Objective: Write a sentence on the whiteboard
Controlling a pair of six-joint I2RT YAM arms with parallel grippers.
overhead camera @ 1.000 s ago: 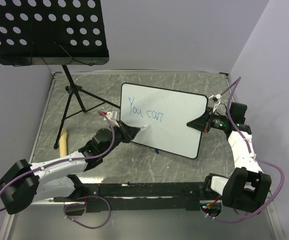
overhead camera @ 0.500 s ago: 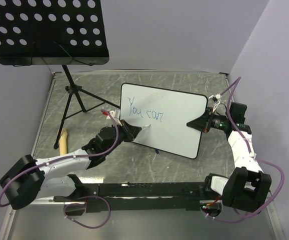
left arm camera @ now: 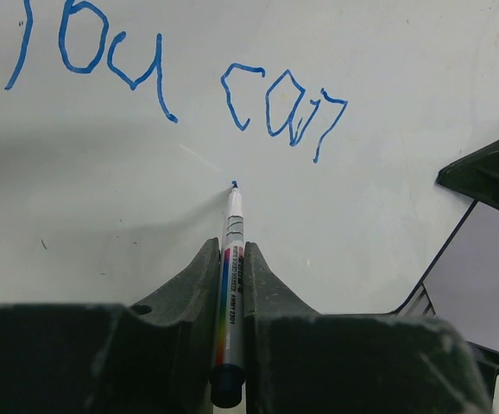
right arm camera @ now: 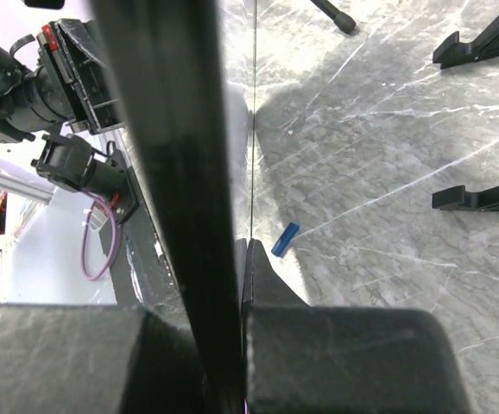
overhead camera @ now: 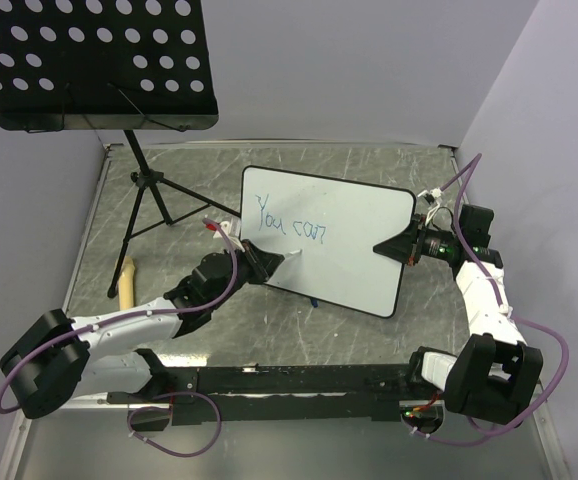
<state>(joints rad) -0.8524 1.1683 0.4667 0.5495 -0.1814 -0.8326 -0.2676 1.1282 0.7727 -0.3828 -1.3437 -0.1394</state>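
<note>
A: Where is the whiteboard sitting?

B: The whiteboard (overhead camera: 354, 255) is sitting just right of centre in the top view, turned at a slant on the grey marbled table (overhead camera: 299, 165); the sentence (overhead camera: 291, 222) is showing as 1 blue handwritten line, reading roughly "You can", across the board's upper left part.

A: What is touching it?

B: A marker (left arm camera: 232, 216) is pressing its blue tip to the white surface just below the words; the left gripper (overhead camera: 259, 265) is reaching in from the lower left, its jaws clamped on the marker's barrel. The right gripper (overhead camera: 394, 247) is pinching the board's right edge, jaws closed on the black frame; in the right wrist view that frame is running straight up the middle of the picture.

A: Anything around it?

B: A small blue cap (overhead camera: 312, 300) is lying on the table just beside the board's lower edge; a black perforated music stand (overhead camera: 89, 60) is filling the upper left, and a wooden handle (overhead camera: 126, 280) is lying at the left, near the stand's legs.
</note>
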